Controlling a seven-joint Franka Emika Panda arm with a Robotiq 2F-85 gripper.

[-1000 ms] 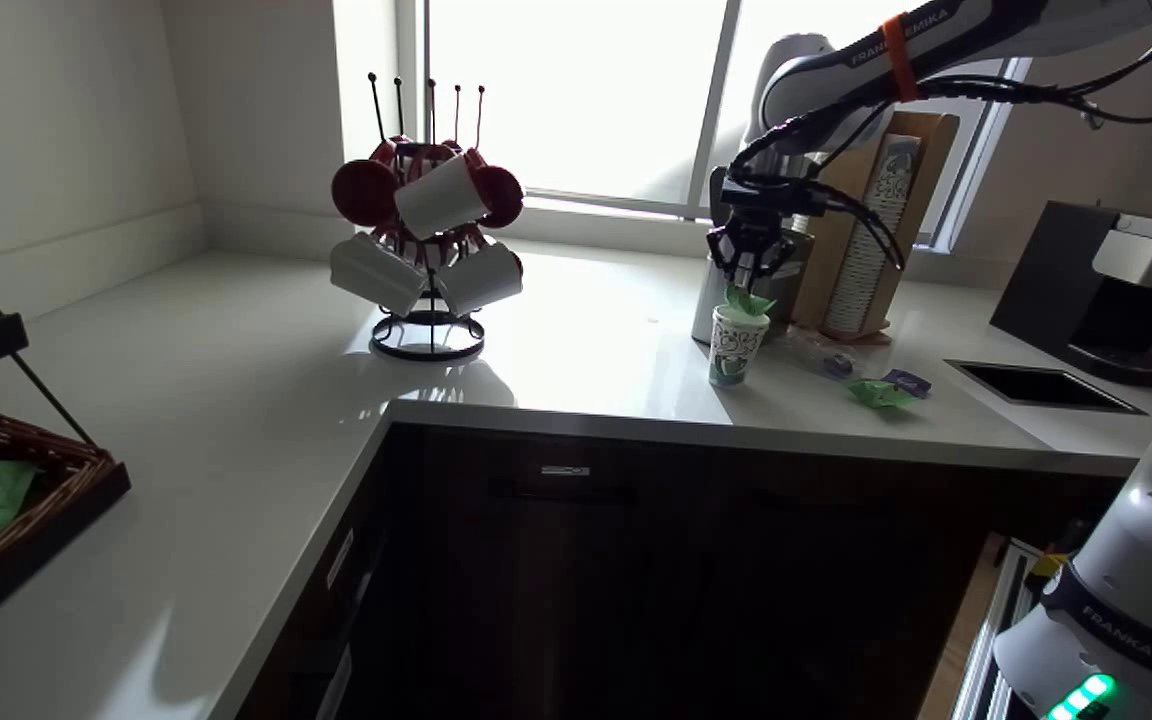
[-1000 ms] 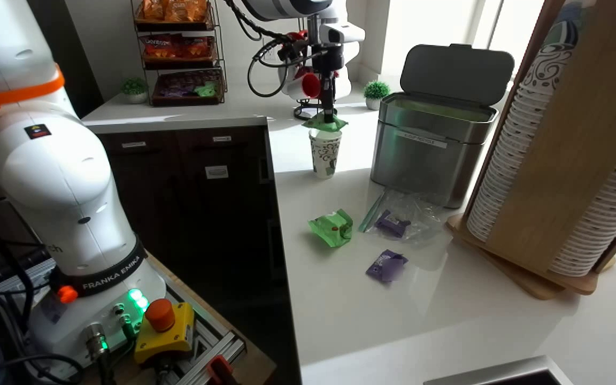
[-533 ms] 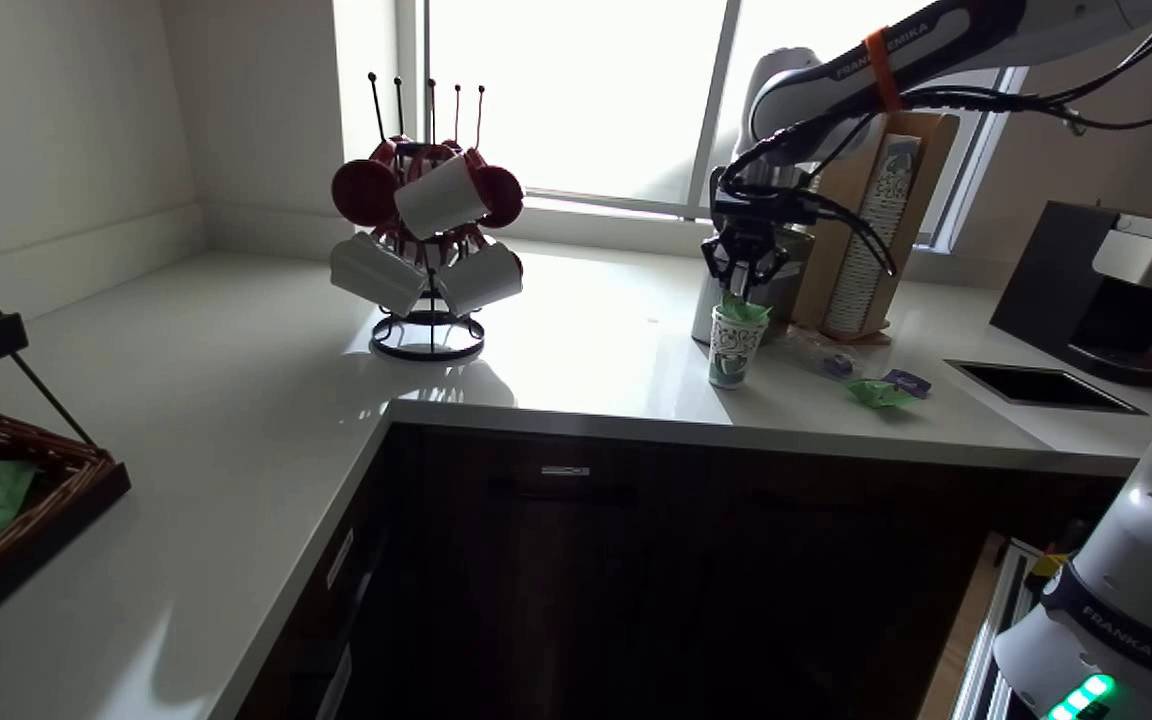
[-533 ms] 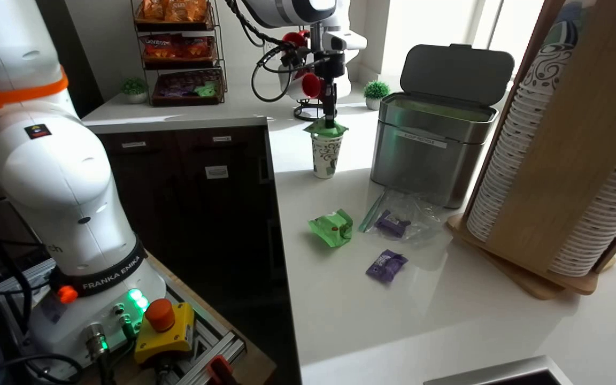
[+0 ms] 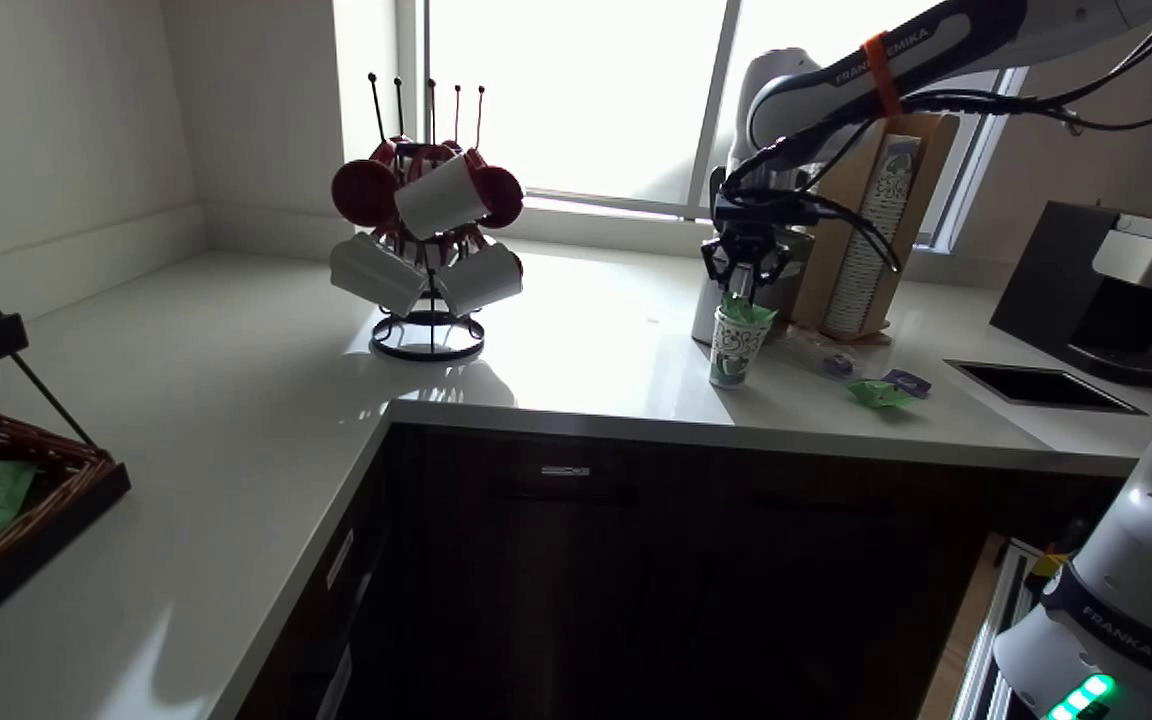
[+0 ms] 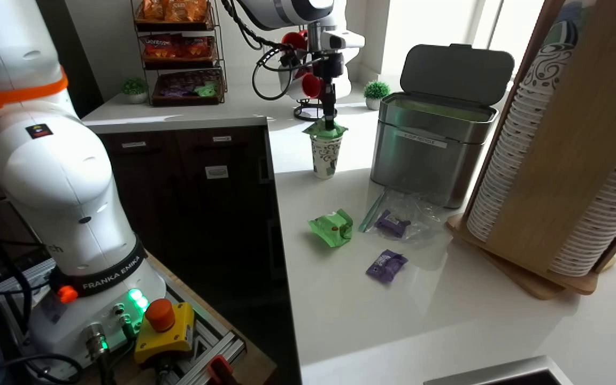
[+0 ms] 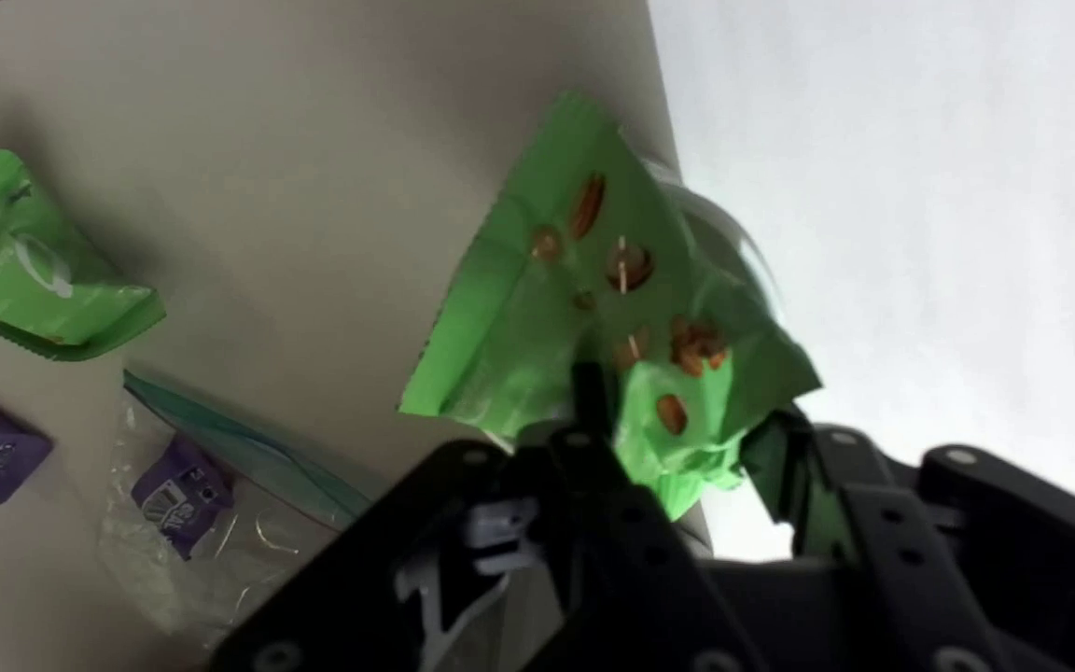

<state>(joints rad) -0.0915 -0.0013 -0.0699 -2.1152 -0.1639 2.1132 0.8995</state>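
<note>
My gripper [image 5: 741, 296] points down over a patterned paper cup [image 5: 734, 352] on the counter. Its fingers sit on either side of a green snack packet [image 7: 519, 308] with nut pictures and are partly open and opening. The packet's lower part is inside the cup mouth, and its corners spread over the rim. In an exterior view the packet [image 6: 316, 129] covers the top of the cup [image 6: 325, 158], with the gripper [image 6: 329, 127] pressed into it. The cup stands upright. The packet's underside and the cup's inside are mostly hidden.
A steel bin [image 6: 420, 149] with raised lid stands beside the cup. Another green packet [image 6: 335, 228], a purple packet [image 6: 386, 266] and a clear bag [image 6: 417, 216] lie nearby. A cup dispenser [image 6: 570, 160] stands beyond. A mug rack [image 5: 428, 300] and the counter's front edge [image 5: 576, 425] also show.
My gripper has moved down slightly, lowering the green packet a little deeper into the cup's mouth. Over the last half second little has changed; the cup has shifted very slightly.
</note>
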